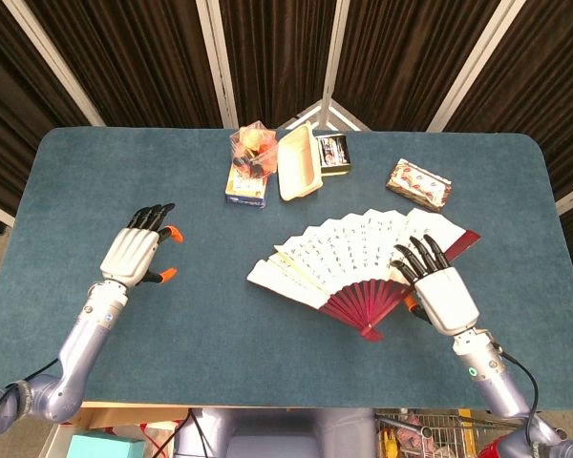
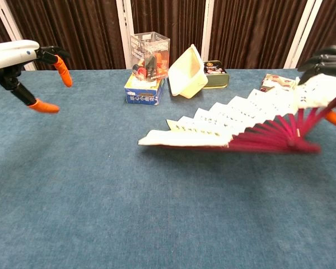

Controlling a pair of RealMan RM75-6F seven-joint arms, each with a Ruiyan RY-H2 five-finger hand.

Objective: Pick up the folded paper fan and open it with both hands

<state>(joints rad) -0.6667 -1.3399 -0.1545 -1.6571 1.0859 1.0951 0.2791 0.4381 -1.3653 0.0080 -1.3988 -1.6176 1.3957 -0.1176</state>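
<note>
Right hand (image 1: 443,291) sits near the table's front right, white-backed with dark fingers (image 1: 418,256) reaching up over the right end of the paper fan (image 1: 363,258); an orange-tipped thumb shows under that end in the chest view, so the fan looks pinched there, though the contact itself is hidden. Fan is spread wide: cream pleated paper with small dark writing, dark red ribs gathering to a pivot at its lower edge, just left of the right hand. Its right end is raised by the hand, and its left tip (image 2: 148,137) dips low toward the blue cloth-covered table (image 1: 296,353); whether it touches, cannot tell. Left hand (image 1: 134,252) hovers at the front left, well apart from the fan, holding nothing, dark fingers extended, orange-tipped thumb and finger (image 2: 61,60) parted. Farther back, near the table's far edge: a blue box (image 1: 245,187) with a clear plastic container (image 1: 251,145) of orange and red items on it, a cream tray (image 1: 300,163) tipped on its side, a small dark tin (image 1: 333,153), and, off to the right, a patterned packet (image 1: 419,183) lying flat.
</note>
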